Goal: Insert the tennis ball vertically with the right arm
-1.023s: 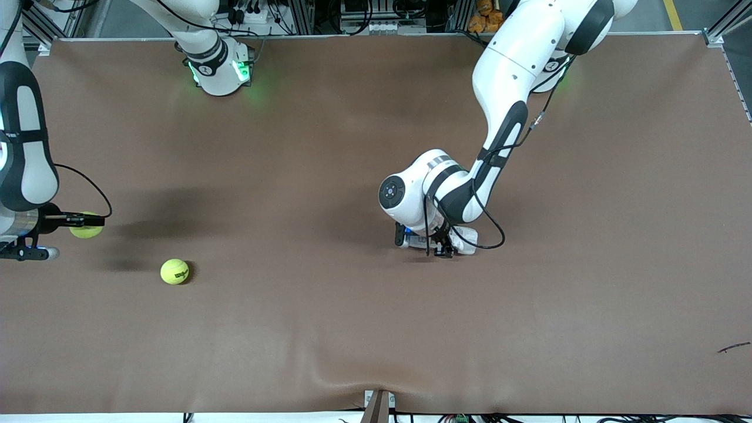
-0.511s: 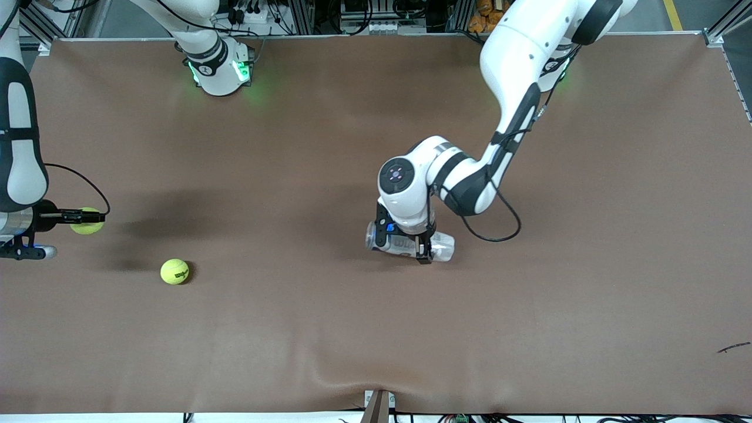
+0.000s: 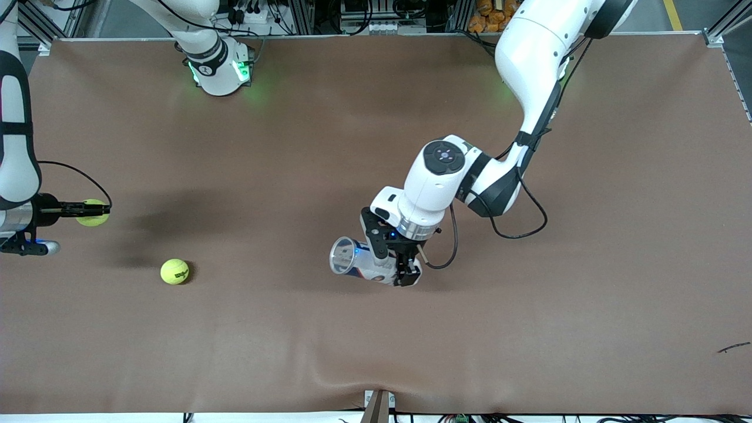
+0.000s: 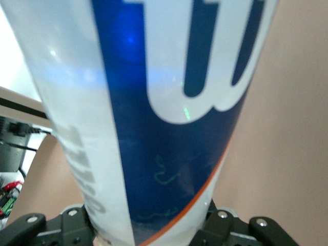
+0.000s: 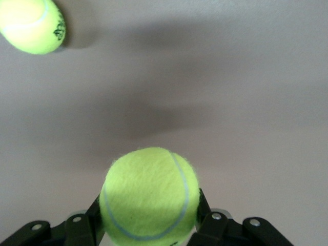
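My right gripper (image 3: 88, 207) is shut on a yellow-green tennis ball (image 3: 94, 218) at the right arm's end of the table, held above the brown surface; in the right wrist view the ball (image 5: 149, 195) fills the gap between the black fingers (image 5: 82, 228). A second tennis ball (image 3: 174, 271) lies on the table closer to the front camera, also seen in the right wrist view (image 5: 32, 25). My left gripper (image 3: 395, 262) is shut on a clear ball can with a blue and white label (image 3: 359, 264), over the table's middle. The can is tilted, open mouth toward the right arm's end. The can (image 4: 154, 102) fills the left wrist view.
The brown table cover (image 3: 529, 329) has a wrinkle near the front edge, by a small bracket (image 3: 378, 405). A thin dark scrap (image 3: 733, 347) lies near the front corner at the left arm's end. The right arm's base (image 3: 220, 70) stands at the back edge.
The left arm has lifted the can off the table and swung it up, mouth turning toward the right arm's end. The right gripper with its ball has drifted slightly away from the front camera.
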Controlling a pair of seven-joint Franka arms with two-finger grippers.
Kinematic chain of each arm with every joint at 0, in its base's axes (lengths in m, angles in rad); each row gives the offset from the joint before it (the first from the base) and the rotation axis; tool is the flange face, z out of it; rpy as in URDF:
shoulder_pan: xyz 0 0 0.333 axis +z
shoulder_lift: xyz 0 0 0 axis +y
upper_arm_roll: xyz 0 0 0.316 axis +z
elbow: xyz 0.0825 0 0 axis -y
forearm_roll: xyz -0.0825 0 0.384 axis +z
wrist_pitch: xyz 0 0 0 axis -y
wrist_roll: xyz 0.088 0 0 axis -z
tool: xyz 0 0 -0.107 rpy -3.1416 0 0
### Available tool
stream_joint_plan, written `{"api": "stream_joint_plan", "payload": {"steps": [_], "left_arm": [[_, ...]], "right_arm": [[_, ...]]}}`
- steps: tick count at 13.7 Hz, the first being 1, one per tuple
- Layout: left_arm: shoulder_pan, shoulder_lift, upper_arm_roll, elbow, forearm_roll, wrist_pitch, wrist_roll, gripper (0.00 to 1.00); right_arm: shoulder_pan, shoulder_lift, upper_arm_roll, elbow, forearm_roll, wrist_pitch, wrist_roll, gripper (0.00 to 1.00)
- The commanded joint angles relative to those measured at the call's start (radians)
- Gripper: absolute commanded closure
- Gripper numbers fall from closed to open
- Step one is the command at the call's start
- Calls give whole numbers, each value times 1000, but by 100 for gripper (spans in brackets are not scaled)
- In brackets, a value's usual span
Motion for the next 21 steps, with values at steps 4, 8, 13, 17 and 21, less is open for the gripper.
{"api": "stream_joint_plan", "payload": {"steps": [4,8,13,17,21], "left_arm": [[-73,88,-33,-67,-298,538,-53,24],[-156,216,-38,-62,-413,799,-67,23],[-263,291,-36,-55,-562,905,-102,21],[-297,332,-36,-58,-578,948,-127,21],[-301,354,-35,-56,-578,948,-125,20]], "right_arm": [[33,-45,2,3,46,-71,89,32],[83,-69,3,3,79,-114,196,32],[198,-105,3,27,164,-185,438,32],[327,-105,3,49,307,-192,673,32],[468,-97,2,81,439,-171,937,32]]}}
